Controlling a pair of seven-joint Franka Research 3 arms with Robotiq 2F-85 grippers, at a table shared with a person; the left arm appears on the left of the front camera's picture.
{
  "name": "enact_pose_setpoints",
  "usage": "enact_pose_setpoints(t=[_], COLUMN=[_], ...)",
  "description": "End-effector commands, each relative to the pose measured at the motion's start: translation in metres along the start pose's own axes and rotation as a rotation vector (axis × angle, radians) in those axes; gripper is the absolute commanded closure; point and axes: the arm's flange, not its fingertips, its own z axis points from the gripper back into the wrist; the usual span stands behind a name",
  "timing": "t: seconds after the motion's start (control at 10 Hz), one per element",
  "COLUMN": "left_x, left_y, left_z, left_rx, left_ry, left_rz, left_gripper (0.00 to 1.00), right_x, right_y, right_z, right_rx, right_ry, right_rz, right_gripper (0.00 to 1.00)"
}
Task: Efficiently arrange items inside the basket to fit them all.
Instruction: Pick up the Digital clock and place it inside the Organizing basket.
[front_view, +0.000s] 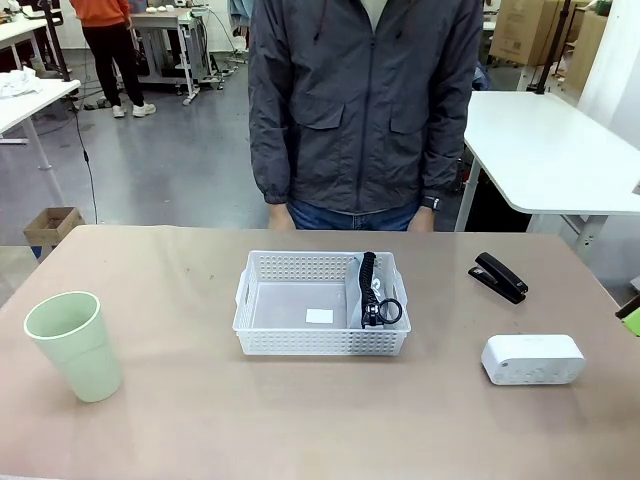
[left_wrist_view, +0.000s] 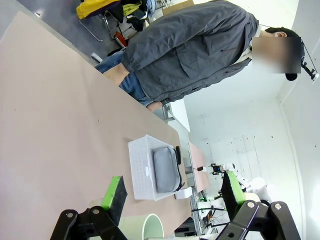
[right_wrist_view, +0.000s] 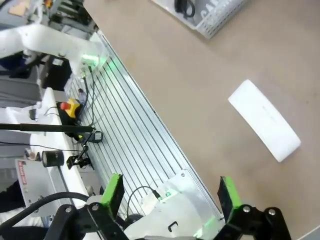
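Note:
The white basket (front_view: 320, 340) sits mid-table in front of the person. Inside it, the grey pouch (front_view: 356, 293) with its black strap leans against the right wall. The pale green cup (front_view: 72, 345) stands upright at the near left. A black stapler (front_view: 498, 276) lies right of the basket, and the white device (front_view: 532, 360) lies nearer, at the right. My left gripper (left_wrist_view: 172, 192) hangs open high over the table, looking at the basket (left_wrist_view: 137, 165), pouch (left_wrist_view: 165, 170) and cup rim (left_wrist_view: 152, 225). My right gripper (right_wrist_view: 170, 192) is open and empty, above the table edge near the device (right_wrist_view: 265, 127).
A person in a grey jacket (front_view: 365, 100) stands at the far edge, hands down at the sides. A white label (front_view: 319, 316) lies on the basket floor. The right wrist view takes in the ribbed metal base plate (right_wrist_view: 130, 130) and a basket corner (right_wrist_view: 220, 20).

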Motion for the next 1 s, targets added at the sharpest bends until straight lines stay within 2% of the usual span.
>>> enact_pose_setpoints(t=[0.0,0.1,0.2,0.5,0.8,0.9], left_x=[0.0,0.0,0.0,0.0,0.0,0.0], left_y=[-0.003,-0.003,-0.003,-0.003,-0.003,-0.003], left_z=[0.002,0.002,0.002,0.002,0.002,0.002], left_rx=[-0.009,-0.009,-0.009,-0.009,-0.009,-0.009], left_ry=[0.006,0.006,0.006,0.006,0.006,0.006], left_rz=[-0.006,-0.006,-0.006,-0.006,-0.006,-0.006], left_gripper=[0.0,0.0,0.0,0.0,0.0,0.0], right_x=[0.022,0.037,0.047,0.055,0.058,0.061], right_y=[0.003,-0.005,-0.008,-0.005,-0.002,-0.005], right_z=[-0.015,-0.026,-0.041,-0.071,-0.072,-0.077], right_rx=[-0.114,-0.189,-0.248,-0.342,-0.487,-0.378], right_ry=[0.102,0.092,0.173,0.305,0.305,0.296], right_rz=[-0.035,-0.164,-0.232,-0.339,-0.431,-0.358], right_gripper=[0.0,0.0,0.0,0.0,0.0,0.0])
